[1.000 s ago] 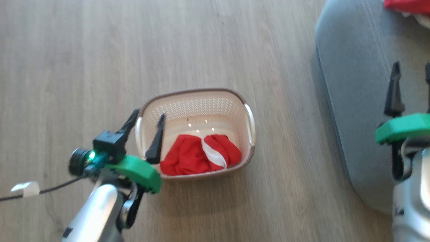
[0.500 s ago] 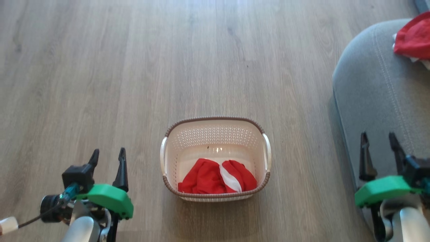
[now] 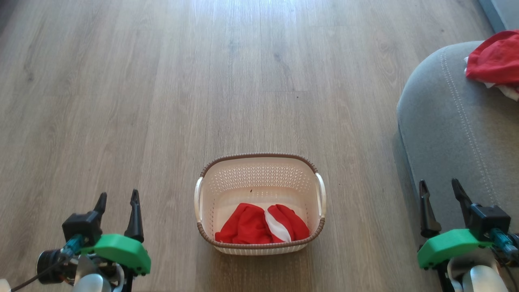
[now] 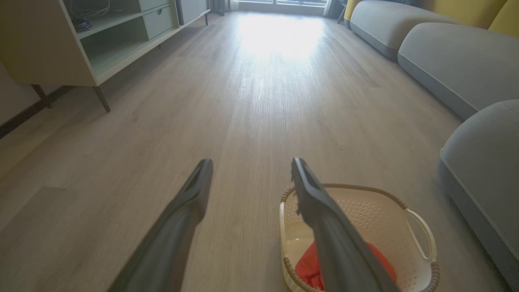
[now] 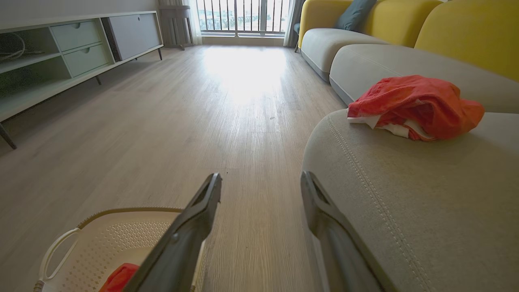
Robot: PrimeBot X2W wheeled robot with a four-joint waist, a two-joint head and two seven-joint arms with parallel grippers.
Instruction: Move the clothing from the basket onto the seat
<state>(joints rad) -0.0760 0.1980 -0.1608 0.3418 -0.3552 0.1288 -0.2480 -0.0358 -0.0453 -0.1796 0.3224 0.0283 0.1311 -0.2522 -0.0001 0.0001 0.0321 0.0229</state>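
The cream basket (image 3: 259,158) stands on the wood floor at the centre, holding red clothing with a white stripe (image 3: 247,225) at its near side. More red clothing (image 3: 492,61) lies on the grey seat (image 3: 446,121) at the right. My left gripper (image 3: 117,196) is open over the floor, left of the basket. My right gripper (image 3: 440,185) is open over the seat's near edge, right of the basket. The left wrist view has the basket (image 4: 417,227) and red clothing (image 4: 306,265) beside the open fingers (image 4: 184,207). The right wrist view shows the garment (image 5: 413,105) on the seat (image 5: 405,174) ahead.
Wood floor (image 3: 162,101) stretches ahead and to the left. A low cabinet with drawers and thin legs (image 4: 81,44) stands far left. More grey sofa cushions (image 4: 454,56) with yellow backrests (image 5: 466,32) run along the right side toward a window.
The head view has tilted and shifted. My left gripper has pulled out of the basket to the floor at its left, empty. My right gripper has come lower in the view. The clothing lies as before.
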